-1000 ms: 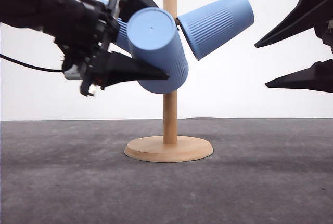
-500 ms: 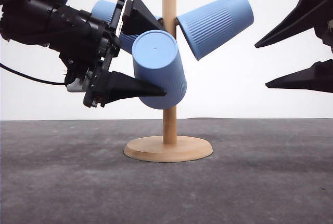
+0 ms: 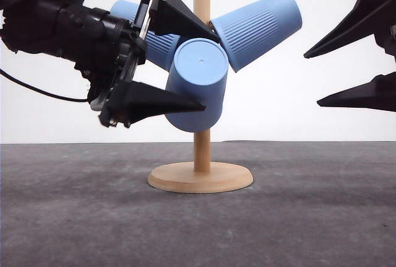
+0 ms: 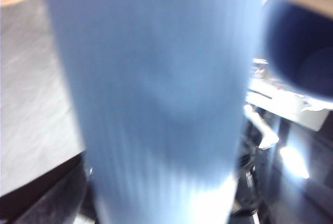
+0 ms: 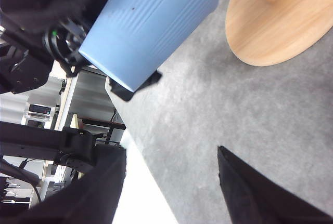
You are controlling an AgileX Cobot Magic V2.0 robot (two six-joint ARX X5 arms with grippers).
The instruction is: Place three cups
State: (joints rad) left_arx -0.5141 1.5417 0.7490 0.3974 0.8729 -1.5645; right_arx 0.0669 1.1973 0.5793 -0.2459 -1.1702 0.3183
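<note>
**Nearly hung: the third cup closes on the stand**

Now, in the front view, our left gripper [image 3: 185,62] stays clamped on the third light-blue ribbed cup [image 3: 197,84], shifted rightward against the tall wooden stand [image 3: 202,149]; two cups [image 3: 257,28] already hang there. Our right gripper [image 3: 322,75] waits, spread apart. The left wrist view blurs that cup [image 4: 156,94]. The right wrist view shows its base [image 5: 151,24] beside the stand's foot [image 5: 276,21].
</note>
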